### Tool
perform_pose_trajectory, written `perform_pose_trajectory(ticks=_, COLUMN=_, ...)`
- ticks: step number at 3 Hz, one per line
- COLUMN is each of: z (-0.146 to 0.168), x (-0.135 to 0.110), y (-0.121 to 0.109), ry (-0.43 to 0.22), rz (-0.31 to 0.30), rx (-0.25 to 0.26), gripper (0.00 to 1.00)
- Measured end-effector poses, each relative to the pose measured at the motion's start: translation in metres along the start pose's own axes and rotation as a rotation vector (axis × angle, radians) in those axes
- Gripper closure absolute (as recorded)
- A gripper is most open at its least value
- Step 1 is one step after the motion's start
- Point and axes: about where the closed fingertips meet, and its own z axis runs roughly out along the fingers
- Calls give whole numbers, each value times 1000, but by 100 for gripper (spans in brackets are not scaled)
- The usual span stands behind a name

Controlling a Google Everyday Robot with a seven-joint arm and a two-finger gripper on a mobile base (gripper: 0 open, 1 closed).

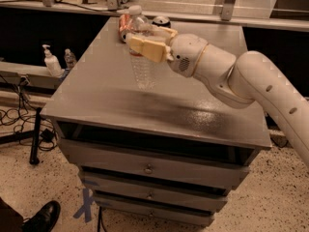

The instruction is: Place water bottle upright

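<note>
The water bottle [143, 70] is a clear ribbed plastic bottle with a white cap. It stands upright over the back left part of the grey table top [116, 105]. Its base is at or just above the surface; I cannot tell which. My gripper [147, 44] reaches in from the right and is shut on the bottle's upper half. The tan fingers [145, 48] cover the label band. The white arm [227, 76] extends to the right edge of the view.
An orange-red can [124, 26] and a dark can [161, 21] stand at the table's back edge behind the bottle. A white pump dispenser [50, 62] and a small bottle [70, 58] sit on a ledge at the left. Drawers [149, 168] lie below, and a shoe [43, 217] is at bottom left.
</note>
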Motion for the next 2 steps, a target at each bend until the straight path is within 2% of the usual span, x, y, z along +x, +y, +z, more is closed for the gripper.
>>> perform_pose_trajectory(ticks=2, z=-44, x=9, y=-13, ry=-41, rz=2, rx=59, gripper=100)
